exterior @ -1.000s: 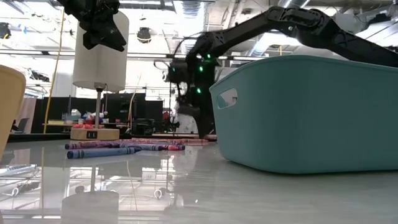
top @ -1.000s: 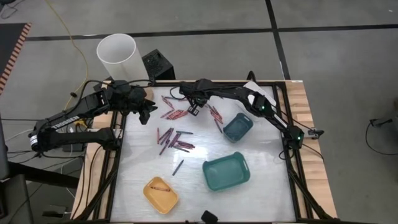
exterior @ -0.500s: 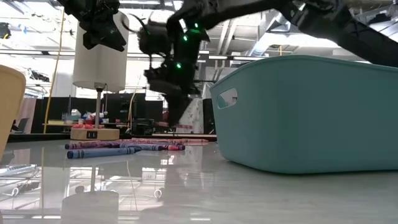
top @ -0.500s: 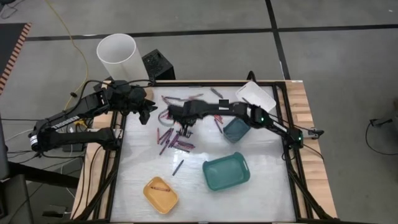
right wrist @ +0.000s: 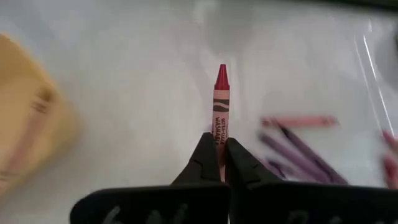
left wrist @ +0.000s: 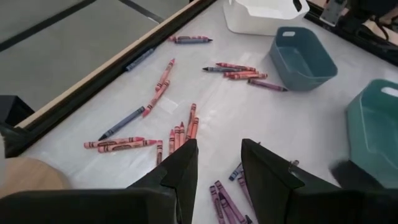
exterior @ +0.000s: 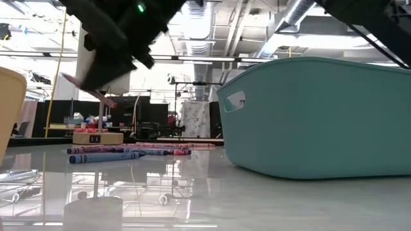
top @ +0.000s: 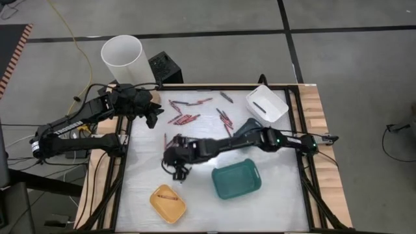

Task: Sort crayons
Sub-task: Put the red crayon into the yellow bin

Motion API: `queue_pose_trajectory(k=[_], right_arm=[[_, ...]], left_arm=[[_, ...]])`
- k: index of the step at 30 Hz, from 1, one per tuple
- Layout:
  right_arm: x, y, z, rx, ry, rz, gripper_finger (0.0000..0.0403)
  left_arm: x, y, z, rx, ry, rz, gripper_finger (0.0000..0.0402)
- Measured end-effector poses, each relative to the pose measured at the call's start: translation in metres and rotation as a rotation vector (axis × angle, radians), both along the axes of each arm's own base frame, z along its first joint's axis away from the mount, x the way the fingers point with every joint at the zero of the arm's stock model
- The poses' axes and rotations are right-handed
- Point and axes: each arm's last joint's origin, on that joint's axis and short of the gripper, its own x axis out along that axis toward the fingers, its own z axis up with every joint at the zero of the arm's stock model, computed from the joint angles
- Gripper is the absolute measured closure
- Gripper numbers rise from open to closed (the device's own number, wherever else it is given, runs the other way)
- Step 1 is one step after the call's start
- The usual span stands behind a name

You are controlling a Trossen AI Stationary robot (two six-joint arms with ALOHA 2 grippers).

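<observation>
Red, pink and purple crayons lie scattered flat on the white tabletop, one red cluster (top: 184, 119) at the far middle, more (left wrist: 180, 134) in the left wrist view. My right gripper (top: 179, 170) hovers over the table's near left part, just far of the yellow tray (top: 168, 203), shut on one red crayon (right wrist: 220, 102). The low view shows this gripper (exterior: 115, 48) dark and close at the upper left. My left gripper (top: 155, 117) waits high at the far left, open, with nothing between its fingers (left wrist: 186, 165). My right gripper pinches the red crayon near its middle between its two fingertips. The crayon lies across the fingers and sticks out past them, its pointed tip (right wrist: 221, 70) leading. The fingers slant down toward the table. The crayon (exterior: 87, 88) is lifted clear.
A large teal tray (top: 236, 180) stands near the right arm, a small teal tray (left wrist: 305, 56) and a white tray (top: 267, 104) lie at the far right. The yellow tray holds one crayon. A white cylinder (top: 125, 60) stands beyond the far left corner.
My right gripper has swept from the far middle of the table toward the near left, over the purple crayons and up to the yellow tray, rolling as it went and staying shut. The left arm has kept still.
</observation>
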Motion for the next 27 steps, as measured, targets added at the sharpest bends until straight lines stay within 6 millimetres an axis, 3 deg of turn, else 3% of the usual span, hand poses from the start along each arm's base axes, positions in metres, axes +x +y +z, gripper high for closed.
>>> queue_pose_trajectory(k=[6,18,27], right_arm=[[-0.002,0.033,0.006,0.041,-0.063,0.116,0.0403],[-0.011,0.09,0.015,0.176,-0.156,0.536,0.0403],[0.006,0.093,-0.023,0.358,-0.142,0.633,0.0403]], left_arm=[[0.0,0.0,0.0,-0.024,-0.012,0.016,0.029],[0.0,0.0,0.0,-0.077,-0.04,0.052,0.029],[0.0,0.0,0.0,-0.102,-0.054,0.069,0.029]])
